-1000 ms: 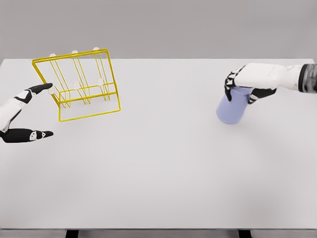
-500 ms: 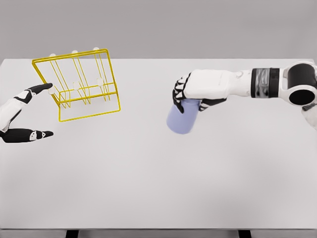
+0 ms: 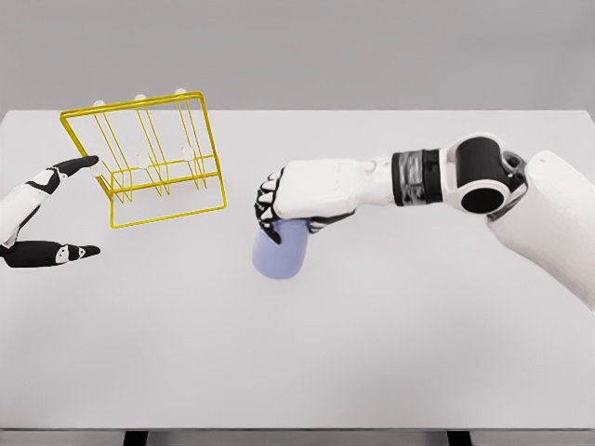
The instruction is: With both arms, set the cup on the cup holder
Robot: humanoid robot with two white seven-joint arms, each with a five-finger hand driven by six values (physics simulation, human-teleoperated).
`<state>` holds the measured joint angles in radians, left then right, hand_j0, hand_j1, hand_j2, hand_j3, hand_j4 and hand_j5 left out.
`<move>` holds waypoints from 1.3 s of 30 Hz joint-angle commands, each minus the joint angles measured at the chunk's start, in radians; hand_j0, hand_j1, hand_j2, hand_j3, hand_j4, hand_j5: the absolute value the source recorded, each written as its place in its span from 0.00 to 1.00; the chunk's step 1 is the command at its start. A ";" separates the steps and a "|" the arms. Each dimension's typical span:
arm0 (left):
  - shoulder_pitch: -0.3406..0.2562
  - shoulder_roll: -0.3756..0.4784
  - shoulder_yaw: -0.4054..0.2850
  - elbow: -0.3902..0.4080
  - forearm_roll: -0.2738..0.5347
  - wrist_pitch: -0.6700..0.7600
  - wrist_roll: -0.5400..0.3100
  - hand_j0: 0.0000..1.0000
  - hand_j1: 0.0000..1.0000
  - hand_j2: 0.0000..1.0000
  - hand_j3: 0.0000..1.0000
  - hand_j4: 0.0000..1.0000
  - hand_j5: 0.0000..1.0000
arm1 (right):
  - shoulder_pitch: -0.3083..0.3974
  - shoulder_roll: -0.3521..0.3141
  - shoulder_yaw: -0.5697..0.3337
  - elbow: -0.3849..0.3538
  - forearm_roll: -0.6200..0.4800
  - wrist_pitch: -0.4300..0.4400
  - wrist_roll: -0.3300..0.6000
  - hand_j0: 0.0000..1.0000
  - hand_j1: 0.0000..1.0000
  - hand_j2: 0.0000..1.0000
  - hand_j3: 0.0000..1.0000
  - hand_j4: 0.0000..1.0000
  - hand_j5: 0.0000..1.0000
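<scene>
Fingers of right hand clasped around cup, rim hidden.

Simulated test bench: plain white table, blank grey backdrop, flat rendered look.

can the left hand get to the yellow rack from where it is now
Probably yes. The left hand is open right beside the yellow rack, one fingertip near its frame, with nothing between them.

Matt lilac cup; yellow wire rack; smooth matt table.
</scene>
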<state>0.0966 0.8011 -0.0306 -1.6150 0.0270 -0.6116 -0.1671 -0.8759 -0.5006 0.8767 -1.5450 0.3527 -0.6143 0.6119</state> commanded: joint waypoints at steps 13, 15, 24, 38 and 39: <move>0.000 0.001 0.000 0.000 0.007 0.001 0.000 1.00 1.00 1.00 1.00 1.00 1.00 | -0.005 0.037 0.073 -0.003 0.020 0.003 -0.001 0.48 0.48 0.48 0.48 0.48 0.48; 0.000 0.001 0.000 0.000 0.007 0.001 0.000 1.00 1.00 1.00 1.00 1.00 1.00 | -0.005 0.037 0.074 -0.003 0.020 0.003 -0.001 0.55 0.55 0.55 0.55 0.55 0.55; 0.000 0.003 0.001 0.001 0.007 0.001 0.000 1.00 1.00 1.00 1.00 1.00 1.00 | -0.014 0.034 0.074 -0.030 0.023 0.003 -0.001 0.86 0.86 0.86 0.86 0.86 0.86; -0.002 0.004 0.006 0.000 -0.019 0.001 -0.009 1.00 1.00 1.00 1.00 1.00 1.00 | 0.020 0.036 -0.294 -0.024 0.026 0.003 -0.001 1.00 1.00 1.00 1.00 1.00 1.00; -0.005 0.003 0.014 0.000 -0.041 0.001 -0.009 1.00 1.00 1.00 1.00 1.00 1.00 | 0.095 0.002 -0.418 -0.020 0.025 0.003 -0.001 1.00 1.00 1.00 1.00 1.00 1.00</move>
<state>0.0890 0.8028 -0.0208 -1.6150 -0.0006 -0.6117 -0.1744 -0.7334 -0.4743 0.6153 -1.5698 0.3893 -0.6153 0.6117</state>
